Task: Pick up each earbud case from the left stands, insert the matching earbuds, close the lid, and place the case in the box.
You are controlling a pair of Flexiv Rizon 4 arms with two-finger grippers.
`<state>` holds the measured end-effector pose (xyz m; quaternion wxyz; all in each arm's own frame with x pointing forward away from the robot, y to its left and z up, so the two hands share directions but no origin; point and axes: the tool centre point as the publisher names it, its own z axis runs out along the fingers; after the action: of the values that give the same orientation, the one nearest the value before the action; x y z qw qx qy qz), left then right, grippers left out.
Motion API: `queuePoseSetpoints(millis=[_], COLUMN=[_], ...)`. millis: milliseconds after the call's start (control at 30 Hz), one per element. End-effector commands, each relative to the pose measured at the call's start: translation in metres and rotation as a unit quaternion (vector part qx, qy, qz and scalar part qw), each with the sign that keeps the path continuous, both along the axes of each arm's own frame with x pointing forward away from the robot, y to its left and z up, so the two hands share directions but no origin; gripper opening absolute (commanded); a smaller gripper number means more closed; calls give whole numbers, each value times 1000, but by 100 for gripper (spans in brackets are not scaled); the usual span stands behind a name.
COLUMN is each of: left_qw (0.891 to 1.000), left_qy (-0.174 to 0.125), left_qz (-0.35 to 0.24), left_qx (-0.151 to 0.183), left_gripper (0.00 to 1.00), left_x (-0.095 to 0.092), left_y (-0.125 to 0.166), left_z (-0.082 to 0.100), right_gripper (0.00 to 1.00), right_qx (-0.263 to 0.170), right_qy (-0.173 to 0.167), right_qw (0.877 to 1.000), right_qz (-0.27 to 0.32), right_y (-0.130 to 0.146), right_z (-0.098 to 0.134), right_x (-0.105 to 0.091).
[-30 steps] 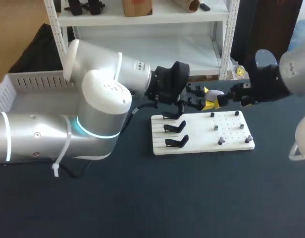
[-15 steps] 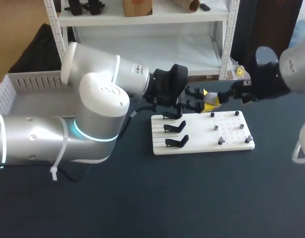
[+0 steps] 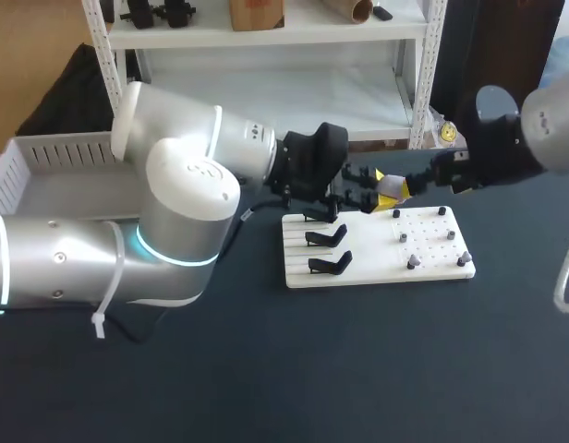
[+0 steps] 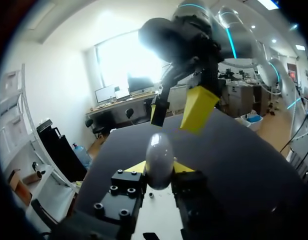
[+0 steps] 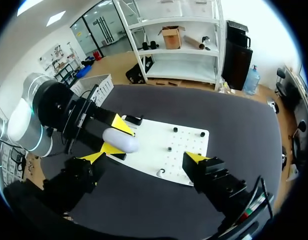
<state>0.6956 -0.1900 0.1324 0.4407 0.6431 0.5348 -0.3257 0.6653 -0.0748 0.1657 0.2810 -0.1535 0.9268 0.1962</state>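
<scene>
My left gripper [image 3: 377, 187] is held above the far edge of the white board [image 3: 432, 242], shut on a white egg-shaped earbud case [image 3: 390, 185]. In the left wrist view the case [image 4: 158, 159] stands up between that gripper's [image 4: 159, 171] yellow tips, its lid closed. My right gripper [image 3: 410, 185] faces it from the right, open wide; its fingers [image 4: 198, 108] hang just ahead of the case without touching it. From the right wrist, the case [image 5: 121, 140] lies ahead of my right gripper [image 5: 144, 159], near its one finger.
Three black stands [image 3: 327, 238] occupy the board's left half, and small pegs [image 3: 412, 263] dot its right half. Two small earbuds stand near the board's [image 5: 186, 142] edge. A white crate [image 3: 44, 157] stands at the table's far left.
The right gripper has barely moved. The left arm has shifted slightly, still holding the case.
</scene>
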Motion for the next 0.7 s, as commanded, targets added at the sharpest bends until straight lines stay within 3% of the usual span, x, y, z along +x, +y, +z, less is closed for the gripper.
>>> queuePoseSetpoints(millis=[33, 367, 700], left_qw=[1000, 1000, 1000], left_qy=[-5, -15, -4], left_qz=[-3, -15, -14], left_qx=[-4, -12, -6], left_gripper=[0, 0, 0], left_x=[-4, -15, -16], left_y=[-1, -6, -6], left_z=[5, 10, -1], right_gripper=[100, 100, 100], right_qx=[-10, -5, -7], right_qy=[-4, -2, -13], right_qw=[1000, 1000, 1000], right_qz=[-13, -20, -14], right_y=[-1, -3, -1], right_z=[-2, -5, 3], right_x=[-4, -1, 1])
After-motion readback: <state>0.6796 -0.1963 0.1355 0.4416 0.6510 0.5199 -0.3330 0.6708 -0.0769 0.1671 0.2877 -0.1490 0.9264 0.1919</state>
